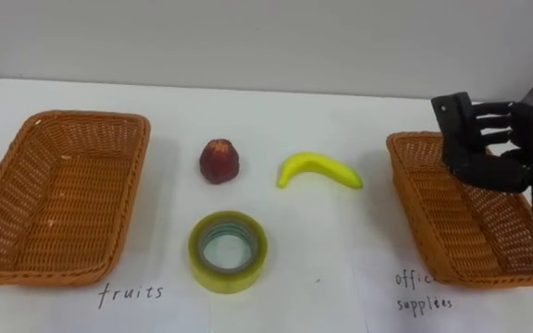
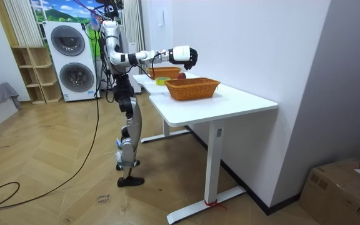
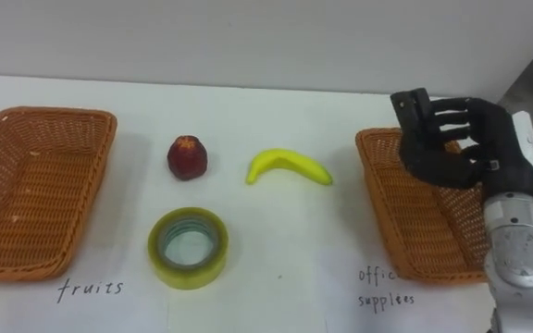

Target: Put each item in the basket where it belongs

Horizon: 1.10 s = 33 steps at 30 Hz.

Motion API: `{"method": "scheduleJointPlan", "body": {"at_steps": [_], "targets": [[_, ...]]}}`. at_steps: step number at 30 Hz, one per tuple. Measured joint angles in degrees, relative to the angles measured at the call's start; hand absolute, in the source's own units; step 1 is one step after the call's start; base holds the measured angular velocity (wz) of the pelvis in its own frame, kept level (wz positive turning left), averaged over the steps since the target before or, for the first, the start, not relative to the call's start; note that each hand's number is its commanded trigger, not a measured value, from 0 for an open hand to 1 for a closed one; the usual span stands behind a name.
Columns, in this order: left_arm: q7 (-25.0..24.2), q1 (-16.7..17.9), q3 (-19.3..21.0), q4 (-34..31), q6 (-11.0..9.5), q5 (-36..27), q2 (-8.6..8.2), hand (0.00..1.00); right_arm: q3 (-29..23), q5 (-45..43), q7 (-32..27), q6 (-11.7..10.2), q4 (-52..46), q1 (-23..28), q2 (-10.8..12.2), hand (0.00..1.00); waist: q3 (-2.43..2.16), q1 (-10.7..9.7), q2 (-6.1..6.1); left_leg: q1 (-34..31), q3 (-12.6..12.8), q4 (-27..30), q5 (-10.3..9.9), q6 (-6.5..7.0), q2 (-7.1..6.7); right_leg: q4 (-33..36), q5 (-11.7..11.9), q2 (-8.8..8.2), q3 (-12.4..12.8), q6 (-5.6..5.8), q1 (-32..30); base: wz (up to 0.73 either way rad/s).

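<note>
The right hand point(image 3: 449, 146) hovers over the far end of the right basket point(image 3: 405, 227) at the table's point(image 3: 276, 287) right edge, fingers nearly closed. Between the 2 baskets, right and left basket point(image 3: 35, 203), the apple point(image 3: 187, 156) and banana point(image 3: 288, 166) lie apart mid-table. The tape roll point(image 3: 188, 247) lies toward the front edge.

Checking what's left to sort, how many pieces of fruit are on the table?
2: a red fruit beside the left basket, and a banana to its right. The right hand hides part of the right basket.
</note>
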Motion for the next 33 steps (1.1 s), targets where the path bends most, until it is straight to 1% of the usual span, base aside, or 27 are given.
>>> {"method": "scheduleJointPlan", "body": {"at_steps": [7, 10, 15, 20, 22, 26, 33], "targets": [[-0.2, 0.0, 0.2, -0.6, 0.6, 0.0, 0.04, 0.00, 0.0, -0.4, 0.0, 0.1, 3.3, 0.2, 0.0, 1.00, -0.09, 0.0, -0.13, 0.0, 0.0, 0.0, 0.0, 0.00, -0.02, 0.0, 0.0, -0.01, 0.3, 0.00, 0.0, 0.00], [-0.7, -0.3, 1.2, -1.1, 0.8, 0.0, 0.14, 0.00, 0.0, -1.8, 0.5, 0.1, 4.0, 0.4, 0.0, 1.00, -0.05, 0.1, -0.06, 0.0, 0.0, 0.0, 0.0, 0.00, 0.02, 0.0, 0.0, 0.05, 0.5, 0.00, 0.0, 0.00], [-1.8, -0.4, 1.3, -1.2, 1.2, 0.0, 0.18, 0.00, 0.1, -5.0, 3.3, 0.1, 4.3, 1.5, 0.0, 1.00, -0.02, 0.2, 0.07, 0.0, 0.1, 0.0, 0.0, 0.00, 0.01, 0.1, 0.0, 0.09, 0.8, 0.00, -0.3, 0.00], [-2.2, -0.5, 1.3, -1.2, 1.2, 0.0, 0.26, 0.00, 0.1, -5.9, 5.2, 0.2, 4.7, 1.5, 0.0, 1.00, -0.02, 0.2, 0.02, 0.0, 0.1, -0.2, 0.0, 0.00, 0.01, 0.1, 0.0, 0.11, 0.9, 0.00, -0.4, 0.00], [-2.8, -0.5, 2.0, -1.3, 1.2, 0.1, 0.27, 0.00, 0.1, -6.2, 5.7, 0.2, 4.7, 1.5, 0.0, 1.00, -0.03, 0.2, -0.07, 0.0, 0.1, -0.2, 0.0, 0.00, 0.01, 0.1, 0.0, 0.13, 1.0, 0.00, -0.4, 0.00], [-2.9, -0.5, 2.4, -1.6, 1.2, 0.1, 0.31, 0.00, 0.1, -8.0, 7.7, 0.7, 4.7, 1.6, 0.0, 1.00, -0.08, 0.2, -0.22, -0.1, 0.1, -0.2, 0.0, 0.00, 0.00, 0.1, 0.0, 0.12, 1.0, 0.00, -0.4, 0.00], [-2.9, -0.4, 2.4, -2.2, 1.2, 0.1, 0.34, 0.00, 0.1, -10.3, 9.8, 0.7, 4.7, 2.2, 0.0, 1.00, -0.11, 0.2, -0.26, -0.1, 0.1, -0.2, 0.0, 0.00, 0.00, 0.0, 0.0, 0.13, 1.0, 0.00, -0.5, 0.00]]}}
